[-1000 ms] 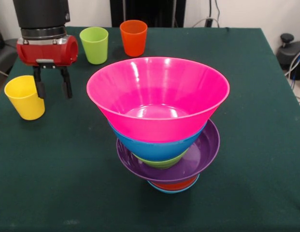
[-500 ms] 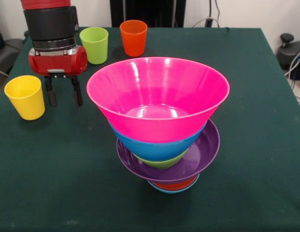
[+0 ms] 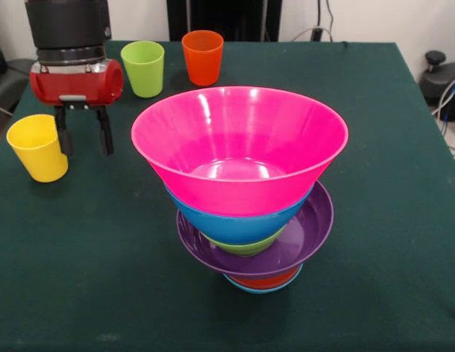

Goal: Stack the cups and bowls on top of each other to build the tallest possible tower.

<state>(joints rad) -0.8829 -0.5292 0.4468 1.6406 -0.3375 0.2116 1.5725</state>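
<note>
Hanging over the green table (image 3: pixel 102 279) at the picture's left, just beside the yellow cup (image 3: pixel 37 147): gripper (image 3: pixel 84 136), fingers (image 3: pixel 105 133) spread apart and gripping nothing, one finger close by the cup's right side (contact not clear). Standing near the middle: the tower (image 3: pixel 245 191), large pink bowl (image 3: pixel 239 147) topmost, deep blue bowl (image 3: pixel 238 224) under it, then green bowl (image 3: pixel 245 247), wide purple bowl (image 3: pixel 300 238), and orange bowl (image 3: pixel 265 281) nested in light-blue bowl (image 3: pixel 249 287) lowest. Sitting upright at the far side, side by side: lime green cup (image 3: pixel 143 68) and orange cup (image 3: pixel 202 57), both well apart from the tower.
</note>
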